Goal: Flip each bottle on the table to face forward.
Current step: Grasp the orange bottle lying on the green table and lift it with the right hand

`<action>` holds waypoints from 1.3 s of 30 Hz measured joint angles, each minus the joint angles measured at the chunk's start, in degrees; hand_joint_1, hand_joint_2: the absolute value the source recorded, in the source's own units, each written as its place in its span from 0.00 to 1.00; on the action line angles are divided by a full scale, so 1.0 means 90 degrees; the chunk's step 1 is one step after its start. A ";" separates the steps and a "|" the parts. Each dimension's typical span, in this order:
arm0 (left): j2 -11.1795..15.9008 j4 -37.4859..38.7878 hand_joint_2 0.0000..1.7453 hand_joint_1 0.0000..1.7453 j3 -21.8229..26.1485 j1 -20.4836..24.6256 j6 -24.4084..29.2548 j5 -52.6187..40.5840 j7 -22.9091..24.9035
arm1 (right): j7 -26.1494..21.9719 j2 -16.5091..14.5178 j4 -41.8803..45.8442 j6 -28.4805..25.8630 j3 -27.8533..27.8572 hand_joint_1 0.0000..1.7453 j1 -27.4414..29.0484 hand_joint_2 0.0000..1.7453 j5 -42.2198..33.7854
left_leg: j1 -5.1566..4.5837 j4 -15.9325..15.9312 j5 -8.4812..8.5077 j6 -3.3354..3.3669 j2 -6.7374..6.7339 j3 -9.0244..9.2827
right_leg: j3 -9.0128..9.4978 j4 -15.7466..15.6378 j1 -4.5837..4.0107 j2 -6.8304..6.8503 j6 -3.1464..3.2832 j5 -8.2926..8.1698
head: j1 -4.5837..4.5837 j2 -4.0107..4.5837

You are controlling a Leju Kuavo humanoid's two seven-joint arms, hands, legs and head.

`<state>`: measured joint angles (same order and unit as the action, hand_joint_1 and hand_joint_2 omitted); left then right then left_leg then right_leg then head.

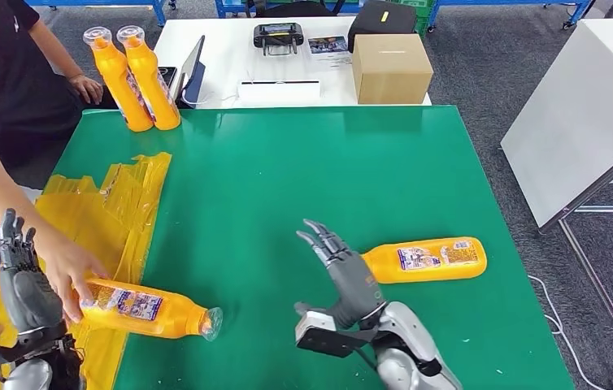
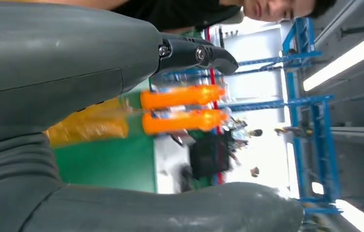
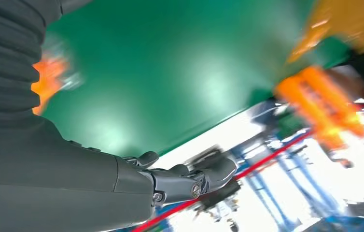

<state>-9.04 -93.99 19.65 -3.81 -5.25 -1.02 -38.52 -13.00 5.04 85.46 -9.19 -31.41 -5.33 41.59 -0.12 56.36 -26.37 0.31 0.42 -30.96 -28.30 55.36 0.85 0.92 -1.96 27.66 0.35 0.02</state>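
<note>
Bottles [image 1: 426, 260] lying flat, right robot hand [image 1: 344, 268] spread

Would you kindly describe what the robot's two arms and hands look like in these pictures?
The right hand has a grey palm cover and slim, darker grey, segmented fingers. Its forearm is glossy silver, with a grey box-shaped camera module at the wrist and a dark cable beside it. The left hand matches: grey ribbed cover, dark fingers, a similar grey wrist module. The wrist views show small screws at the finger bases.

L hand [image 1: 23, 276] sitting at 8 o'clock, fingers pointing up twd 12, holding nothing. R hand [image 1: 344, 272] reaching in from 6 o'clock, fingers spread and angling twd 11, palm open, nothing in it.
</note>
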 joint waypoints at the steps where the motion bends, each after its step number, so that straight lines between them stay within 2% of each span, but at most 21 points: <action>1: -0.0027 -0.0064 0.00 0.00 0.0019 -0.0040 -0.0107 0.0097 0.0029 | 0.0013 0.0143 0.0084 0.0080 0.0155 0.00 0.0033 1.00 0.0003 | 0.0000 0.0004 -0.0001 0.0002 0.0000 -0.0002 | -0.0001 0.0000 0.0000 0.0000 -0.0001 0.0000 | 0.0000 0.0000; 8: -0.0172 -0.0433 0.00 0.00 0.0039 -0.0333 -0.0514 0.0367 0.0195 | -0.0048 0.1307 0.0746 0.0845 0.1468 0.00 0.0519 1.00 -0.0070 | -0.0002 0.0020 -0.0007 0.0011 0.0005 -0.0011 | -0.0003 -0.0002 0.0001 0.0002 -0.0007 -0.0004 | -0.0001 0.0000; 16: -0.0214 -0.0595 0.00 0.00 -0.0096 -0.0465 -0.0499 0.0367 0.0195 | 0.0006 0.2191 0.1339 0.1334 0.2733 0.00 0.1265 1.00 -0.0237 | -0.0005 0.0024 -0.0009 0.0013 0.0005 -0.0013 | -0.0003 -0.0003 0.0002 0.0002 -0.0008 -0.0004 | -0.0004 0.0000; 23: -0.0208 -0.0603 0.00 0.00 -0.0077 -0.0422 -0.0412 0.0288 0.0082 | 0.0038 0.3131 0.1851 0.2235 0.3686 0.00 0.2008 1.00 -0.0665 | -0.0007 0.0025 -0.0010 0.0015 0.0003 -0.0015 | -0.0004 -0.0003 0.0002 0.0001 -0.0009 -0.0005 | -0.0003 0.0000; 27: -0.0200 -0.0570 0.00 0.00 -0.0065 -0.0333 -0.0469 0.0290 0.0077 | 0.0124 0.3640 0.1947 0.2642 0.3905 0.00 0.2176 1.00 -0.0838 | -0.0010 0.0025 -0.0012 0.0018 -0.0008 -0.0013 | -0.0005 -0.0003 0.0003 -0.0004 -0.0018 -0.0011 | -0.0004 0.0000; 30: -0.0194 -0.0528 0.00 0.00 -0.0061 -0.0247 -0.0481 0.0306 0.0075 | 0.0181 0.3886 0.1921 0.2804 0.3883 0.00 0.2115 1.00 -0.0866 | -0.0009 0.0025 -0.0011 0.0018 -0.0015 -0.0011 | -0.0003 -0.0003 0.0002 -0.0012 -0.0021 -0.0013 | -0.0005 0.0000; 39: -0.0169 -0.0447 0.00 0.00 -0.0061 -0.0114 -0.0491 0.0351 0.0064 | 0.0245 0.4107 0.1716 0.2827 0.3581 0.00 0.1815 1.00 -0.0770 | -0.0009 0.0025 -0.0012 0.0018 -0.0019 -0.0010 | -0.0003 -0.0003 0.0001 -0.0019 -0.0021 -0.0013 | -0.0004 0.0000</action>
<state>-10.57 -98.01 19.10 -4.84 -9.66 2.14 -37.94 -10.79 42.00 100.91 16.25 0.82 11.00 34.67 -0.20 56.59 -26.48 0.47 0.25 -31.06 -28.33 55.33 0.86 0.75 -2.15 27.54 0.31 0.02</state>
